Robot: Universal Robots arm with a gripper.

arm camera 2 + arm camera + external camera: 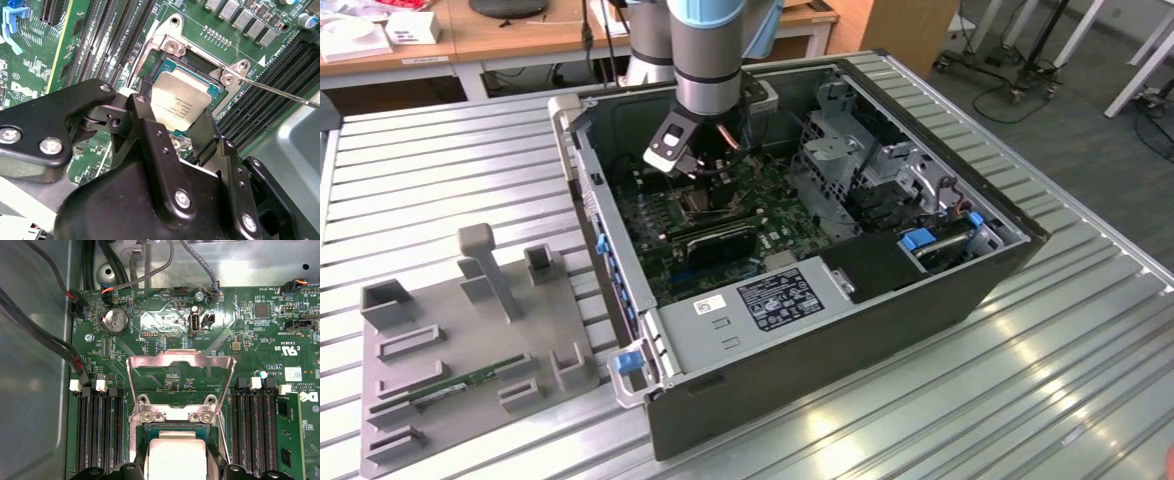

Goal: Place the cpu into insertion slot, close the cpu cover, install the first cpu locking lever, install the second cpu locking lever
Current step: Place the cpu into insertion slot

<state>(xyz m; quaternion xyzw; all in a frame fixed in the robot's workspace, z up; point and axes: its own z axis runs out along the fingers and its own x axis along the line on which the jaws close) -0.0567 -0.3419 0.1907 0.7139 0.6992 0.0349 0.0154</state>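
- The cpu [181, 100] is a thin, light, rigid plate. I judge it fragile underneath and slick on its metal face. It is best taken by two opposite edges and kept level, never by the flat faces.
- It looks like a small square with a pale silvery-tan lid, faint print on it and a narrow green rim showing round the lid.
- The pincer [175, 117] is narrowed onto it. Its black fingers [202, 132] press the chip's two opposite edges, so it appears to hold the cpu.
- The chip sits directly over the insertion slot [172, 426], square to its silvery rim. I cannot tell whether it is fully seated.
- The cpu cover [220, 362] stands swung up and open just behind the slot. It is a thin metal frame, and the board shows through its cut-out.
- A thin metal rod [280, 92] juts out beside one corner of the socket.
- Long black memory slots [97, 435] flank the socket on the green motherboard [250, 340].
- In the exterior view the arm reaches down into the open computer case [854, 330], which lies on the slatted desk [1067, 380]. A grey fixture tray [467, 370] sits at the exterior view's left.
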